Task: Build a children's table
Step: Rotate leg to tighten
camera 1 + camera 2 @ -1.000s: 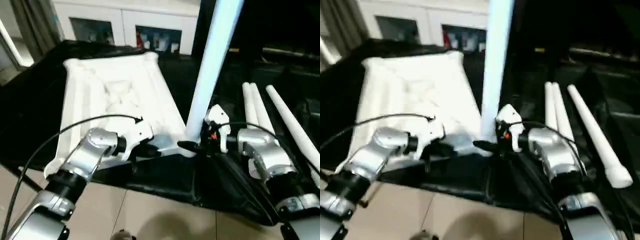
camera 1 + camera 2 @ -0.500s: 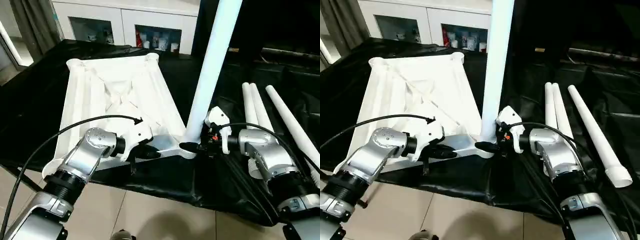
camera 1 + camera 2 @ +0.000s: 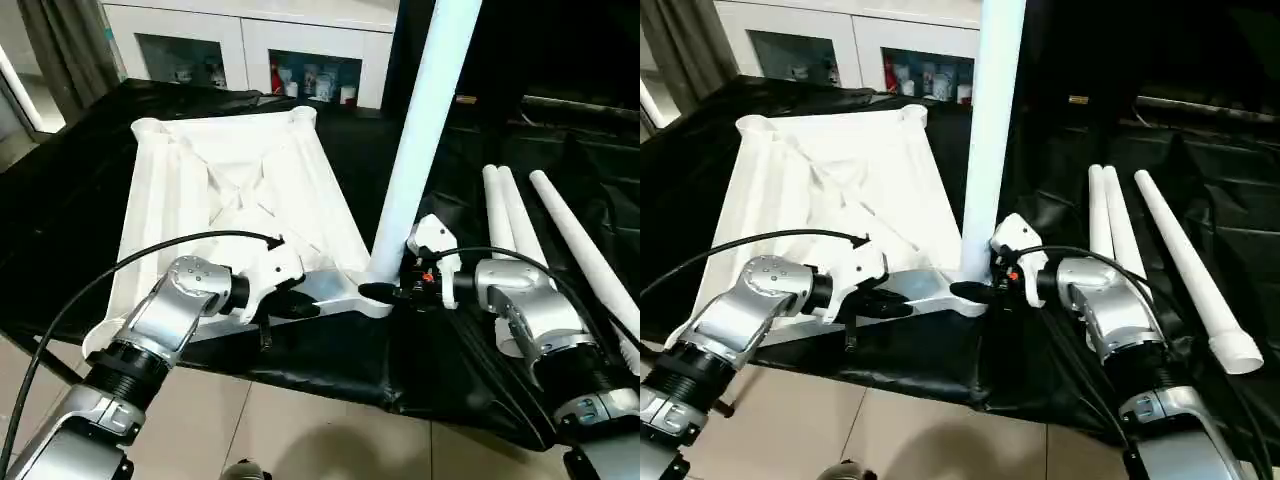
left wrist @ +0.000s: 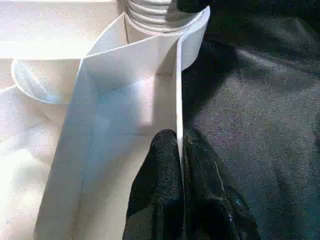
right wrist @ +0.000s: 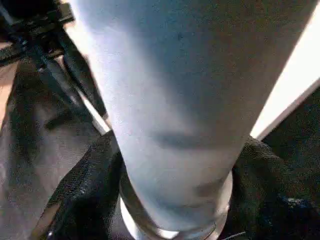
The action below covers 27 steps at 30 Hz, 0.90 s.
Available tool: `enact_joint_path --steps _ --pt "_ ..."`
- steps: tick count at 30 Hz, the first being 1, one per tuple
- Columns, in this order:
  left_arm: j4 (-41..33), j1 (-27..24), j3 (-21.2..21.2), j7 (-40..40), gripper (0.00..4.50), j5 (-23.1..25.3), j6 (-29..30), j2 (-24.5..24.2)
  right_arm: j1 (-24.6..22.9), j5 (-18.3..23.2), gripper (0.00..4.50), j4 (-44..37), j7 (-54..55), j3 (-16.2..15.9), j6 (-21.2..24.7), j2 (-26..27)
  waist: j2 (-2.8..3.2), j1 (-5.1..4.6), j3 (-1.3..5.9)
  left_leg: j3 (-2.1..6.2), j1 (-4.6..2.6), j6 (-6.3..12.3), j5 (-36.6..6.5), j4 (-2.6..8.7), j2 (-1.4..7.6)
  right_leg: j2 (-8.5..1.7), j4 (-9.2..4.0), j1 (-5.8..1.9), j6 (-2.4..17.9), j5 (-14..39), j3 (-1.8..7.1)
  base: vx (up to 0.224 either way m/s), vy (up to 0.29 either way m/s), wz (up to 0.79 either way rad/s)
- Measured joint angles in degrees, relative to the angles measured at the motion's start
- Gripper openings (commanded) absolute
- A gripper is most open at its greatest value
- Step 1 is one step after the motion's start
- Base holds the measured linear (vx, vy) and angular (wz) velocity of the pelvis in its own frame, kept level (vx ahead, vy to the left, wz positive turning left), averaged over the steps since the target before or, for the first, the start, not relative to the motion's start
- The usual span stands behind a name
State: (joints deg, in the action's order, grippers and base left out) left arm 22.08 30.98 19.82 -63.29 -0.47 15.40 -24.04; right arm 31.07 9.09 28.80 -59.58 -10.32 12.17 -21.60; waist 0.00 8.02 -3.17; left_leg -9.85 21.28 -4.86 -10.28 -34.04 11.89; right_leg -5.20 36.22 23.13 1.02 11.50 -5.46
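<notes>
1. Left eye view: you have the tabletop lying underside up on the black cloth, with 1 leg standing upright in its near right corner socket.
2. You are at the step of seating that first leg; 3 more legs lie side by side on the cloth to your right, well apart from the tabletop.
3. Your left gripper is pinched tight on the tabletop's thin near edge wall, just beside the socket, steadying it.
4. Your right gripper wraps the leg's base right at the socket, a finger on each side; whether the fingers press on it or stand just clear, I cannot tell.
5. Both forearms reach forward and turn inward, so the 2 grippers face each other across the corner.
6. Next, I judge, you need to check the leg is fully seated, then free your right gripper and reach for another leg.
</notes>
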Motion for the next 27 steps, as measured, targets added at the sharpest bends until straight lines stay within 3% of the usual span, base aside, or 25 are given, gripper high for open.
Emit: enact_joint_path --steps 4,6,9,14,21,22,27 --pt "5.0 2.4 -1.4 6.1 0.0 0.7 1.0 3.8 0.8 -0.4 2.68 4.2 10.8 3.5 -0.1 5.4 0.0 -0.3 0.0 0.01 -0.2 -0.07 0.0 -0.01 -0.01 0.01 0.05 -0.11 0.0 -0.2 0.02 0.0 0.0 0.0" --pt "11.4 6.3 -2.4 12.5 0.0 1.8 2.0 7.7 3.7 -0.8 2.67 9.9 23.5 7.2 -0.6 10.5 0.01 -0.81 0.01 0.01 -0.26 -0.15 0.1 -0.01 -0.02 0.0 0.04 -0.15 0.1 -0.4 0.04 0.0 0.0 0.0" --pt "17.7 10.3 -3.3 20.1 0.0 2.1 3.8 12.6 7.8 -1.0 2.67 15.9 37.9 10.1 -1.1 14.5 0.01 -1.41 0.01 0.03 -0.25 -0.18 0.1 0.0 -0.03 0.0 -0.02 -0.16 0.0 -0.5 0.04 0.0 0.0 0.0" --pt "25.6 15.2 -4.4 27.2 0.0 1.9 4.2 17.6 13.0 -0.7 2.67 23.6 53.2 13.7 -3.4 19.0 0.04 -1.19 0.03 0.05 -0.17 -0.18 0.1 0.0 -0.05 -0.01 -0.04 -0.2 0.0 -0.5 0.04 0.0 0.0 0.0" --pt "27.9 16.4 -4.3 28.3 0.0 2.7 2.0 18.4 15.3 -1.9 2.67 28.3 55.3 14.8 -6.7 19.9 0.05 -1.23 0.03 0.04 -0.06 -0.16 0.1 0.0 -0.06 -0.02 -0.18 -0.16 0.0 -0.5 0.03 0.0 0.0 0.0" --pt "27.9 16.4 -4.3 28.2 0.0 2.8 1.9 18.4 15.3 -2.0 3.23 28.3 55.2 14.8 -6.8 19.9 0.06 -1.23 0.03 0.04 -0.06 -0.17 0.1 0.0 -0.06 -0.02 -0.18 -0.15 0.0 -0.5 0.03 0.0 0.0 0.0" --pt "26.8 15.4 -4.3 27.9 0.0 3.0 0.1 15.9 14.0 -1.9 3.72 28.1 50.3 14.2 -7.3 19.5 0.13 -2.19 -0.02 0.06 -0.05 -0.17 0.1 0.02 -0.03 0.01 -0.18 -0.06 0.0 -0.5 0.01 0.0 0.0 0.0"
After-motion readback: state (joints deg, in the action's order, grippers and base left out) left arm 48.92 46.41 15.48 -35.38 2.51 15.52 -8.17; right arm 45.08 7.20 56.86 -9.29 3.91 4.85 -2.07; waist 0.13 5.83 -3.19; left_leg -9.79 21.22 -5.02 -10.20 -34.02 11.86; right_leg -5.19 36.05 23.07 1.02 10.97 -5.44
